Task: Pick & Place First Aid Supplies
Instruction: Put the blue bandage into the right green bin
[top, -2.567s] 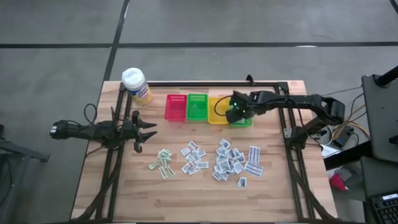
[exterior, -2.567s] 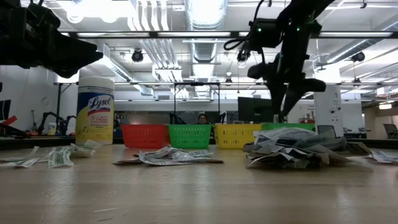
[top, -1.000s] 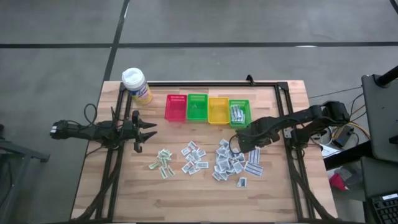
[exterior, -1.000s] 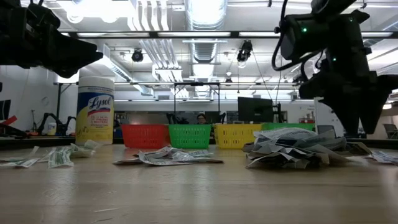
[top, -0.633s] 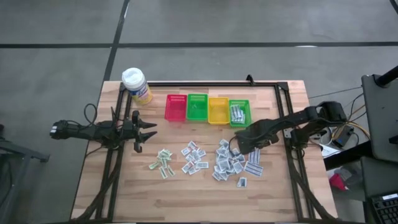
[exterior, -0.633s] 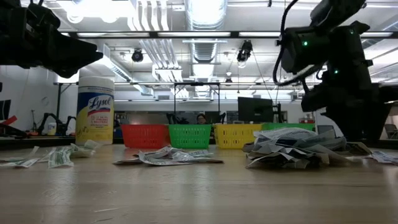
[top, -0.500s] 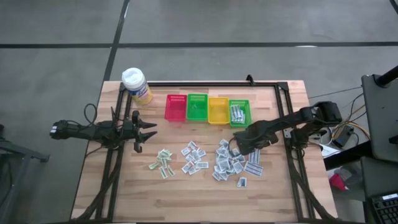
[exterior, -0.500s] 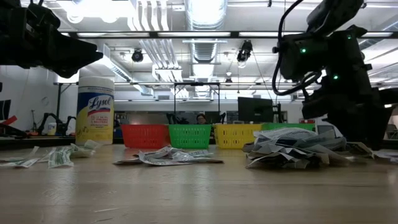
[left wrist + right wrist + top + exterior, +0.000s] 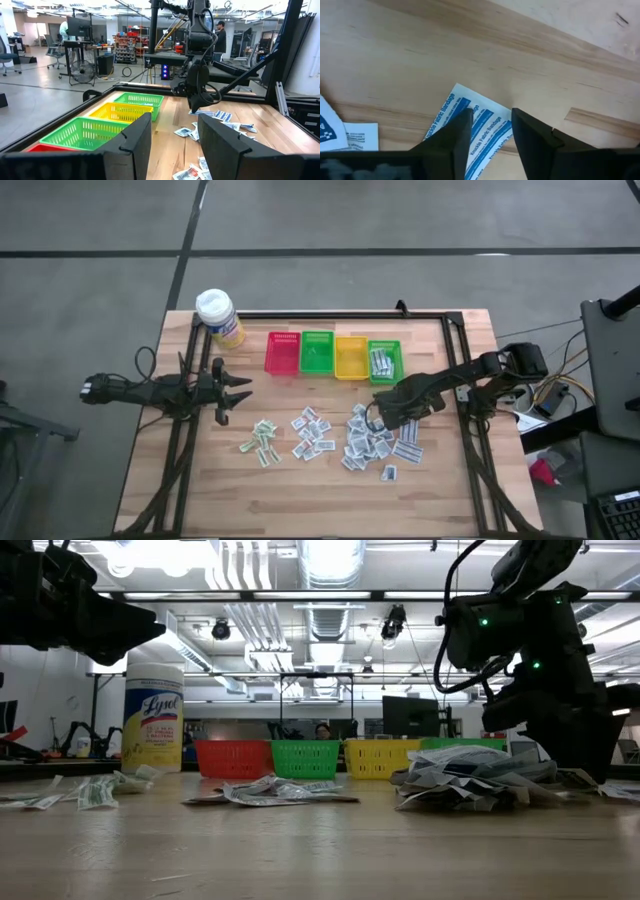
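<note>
The first aid supplies are small white packets that lie flat on the wooden table in three loose heaps. My right gripper points down onto the far edge of the right heap. In the right wrist view it is open, with a blue-printed packet flat on the wood under the gap. My left gripper waits at the table's left, level and open, with nothing between its fingers. My right gripper comes at the blue-printed packet from above, pointing down, one fingertip over its near edge and the other beside it. The packet lies flat on the table. Whether the fingertips touch it I cannot tell.
Along the far side stand a red basket, a green one, a yellow one and a second green one with packets in it. A yellow bottle with a white cap stands at the far left corner.
My right gripper has come down from above the second green basket onto the right heap's far edge, and has shifted slightly toward the table's right. The packets lie as before.
</note>
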